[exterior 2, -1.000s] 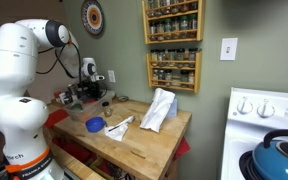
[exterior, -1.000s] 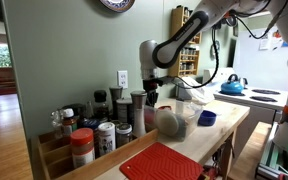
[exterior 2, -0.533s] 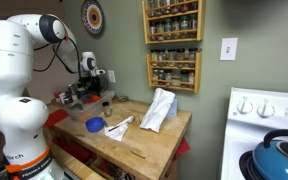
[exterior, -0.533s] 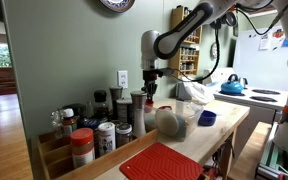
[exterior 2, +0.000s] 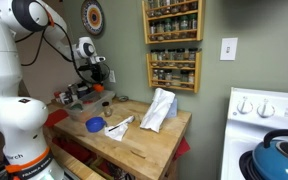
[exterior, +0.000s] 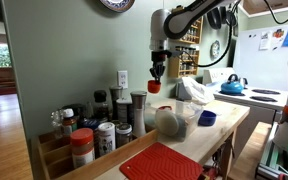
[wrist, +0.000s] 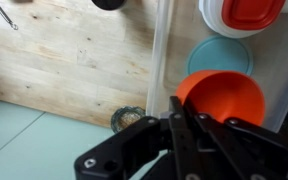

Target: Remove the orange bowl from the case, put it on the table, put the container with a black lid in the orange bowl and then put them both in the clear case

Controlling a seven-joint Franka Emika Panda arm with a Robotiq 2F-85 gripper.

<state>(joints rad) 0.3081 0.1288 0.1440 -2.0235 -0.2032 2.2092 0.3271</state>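
Jaws clamped: in the wrist view the gripper (wrist: 180,112) has its dark fingers (wrist: 174,118) pinched on the left rim of the orange bowl (wrist: 224,96), and the bowl hangs from that 1 edge, mouth toward the camera and empty. Below it in that view lie a teal round lid (wrist: 216,55) and a white tub with a red top (wrist: 246,12), with a clear upright wall just to their left. Left of that wall is bare wooden table (wrist: 64,55). A small dark jar (wrist: 127,119) sits near the table's edge.

In an exterior view the gripper (exterior: 155,81) points straight down with the orange bowl (exterior: 154,88) in the air, well clear of the clear case (exterior: 189,122) on the counter below. A grey rounded thing sits in the case; what it is, I cannot tell. A blue bowl (exterior: 207,117) rests just beside the case, a red mat (exterior: 162,162) lies at the near end, and spice jars (exterior: 94,130) crowd against the wall.

In the other exterior picture the arm (exterior 2: 39,15) arches over from the upper left. A white bag (exterior 2: 159,108) stands at the table's back right.
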